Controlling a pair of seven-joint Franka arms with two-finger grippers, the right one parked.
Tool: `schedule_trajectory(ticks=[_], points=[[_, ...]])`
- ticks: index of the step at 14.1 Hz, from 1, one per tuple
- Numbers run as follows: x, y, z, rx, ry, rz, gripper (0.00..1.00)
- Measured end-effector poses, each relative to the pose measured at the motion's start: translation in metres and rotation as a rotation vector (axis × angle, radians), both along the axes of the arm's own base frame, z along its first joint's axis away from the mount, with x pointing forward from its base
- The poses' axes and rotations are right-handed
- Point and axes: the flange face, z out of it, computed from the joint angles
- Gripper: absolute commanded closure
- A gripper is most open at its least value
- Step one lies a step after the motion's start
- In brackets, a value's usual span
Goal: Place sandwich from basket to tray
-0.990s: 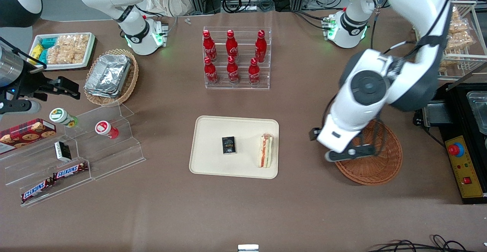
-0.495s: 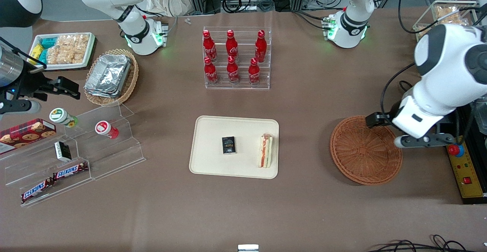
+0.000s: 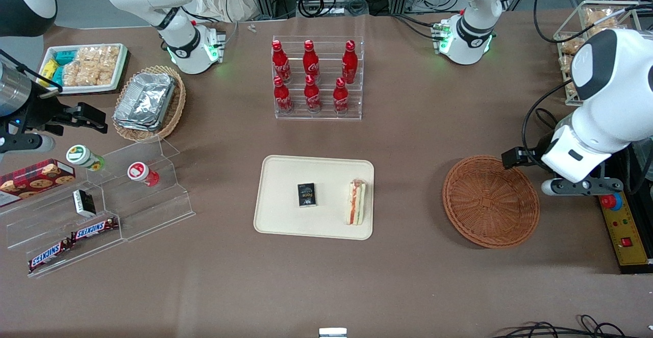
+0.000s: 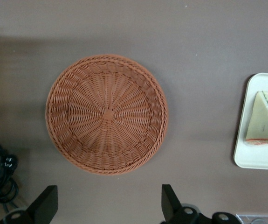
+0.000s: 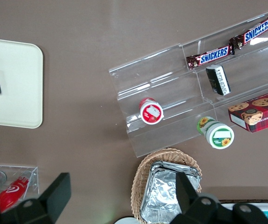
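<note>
The sandwich (image 3: pixel 355 202) lies on the tray (image 3: pixel 285 221); the gripper (image 3: pixel 579 187) hangs beside the basket (image 3: pixel 490 208), toward the working arm's end.

The basket (image 3: pixel 491 201) is reddish-brown woven wicker, ribbed and matt. The tray (image 3: pixel 285 221) looks like smooth cream plastic with a dull sheen. The sandwich (image 3: pixel 355 202) shows soft white bread, matt. The counter (image 3: pixel 408 139) has a flat brown matt covering. The gripper (image 3: pixel 579 187), above the counter just beside the basket toward the working arm's end, has black matt jaws spread apart under a glossy white shell.
</note>
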Motion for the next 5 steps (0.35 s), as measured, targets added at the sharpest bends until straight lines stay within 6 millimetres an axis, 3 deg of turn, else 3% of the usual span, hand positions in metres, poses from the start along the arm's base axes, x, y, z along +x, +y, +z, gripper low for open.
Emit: schedule_trajectory(ticks=[5], points=[[-0.003, 0.011, 0.013, 0.003, 0.039, -0.211, 0.00]])
